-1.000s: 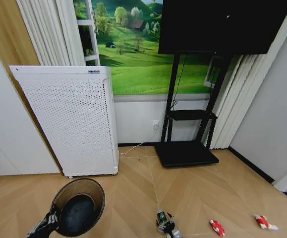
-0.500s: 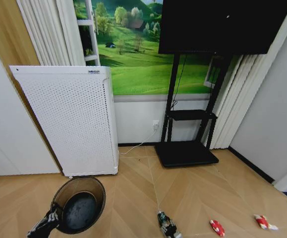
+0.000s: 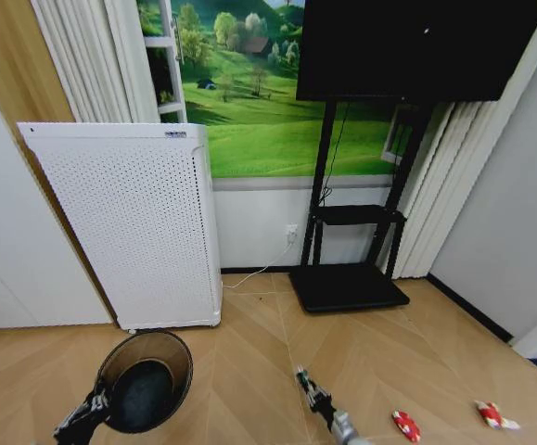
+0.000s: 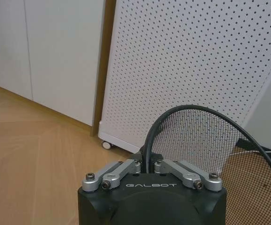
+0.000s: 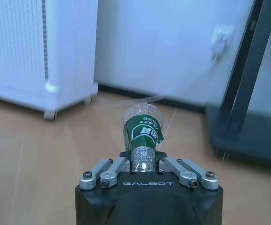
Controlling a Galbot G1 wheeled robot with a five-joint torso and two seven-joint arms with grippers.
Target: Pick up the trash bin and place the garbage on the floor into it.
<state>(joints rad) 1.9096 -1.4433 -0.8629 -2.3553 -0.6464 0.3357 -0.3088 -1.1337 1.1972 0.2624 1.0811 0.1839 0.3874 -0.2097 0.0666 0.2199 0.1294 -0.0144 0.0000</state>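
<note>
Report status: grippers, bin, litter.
Left gripper shut on trash bin rim. Right gripper shut on bottle. Two wrappers on floor, path clear.

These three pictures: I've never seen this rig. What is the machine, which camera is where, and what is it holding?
It is a wheeled robot with two arms, each ending in a two-fingered gripper. The wide picture comes from its head, looking down at a wooden floor in front of a white perforated appliance and a black TV stand. The other two come from cameras on the wrists.

The left gripper is shut on the rim of the trash bin, a black wire-mesh basket. The right gripper is shut on a clear bottle with a green label. Two red-and-white wrappers lie on the floor to the robot's right.
</note>
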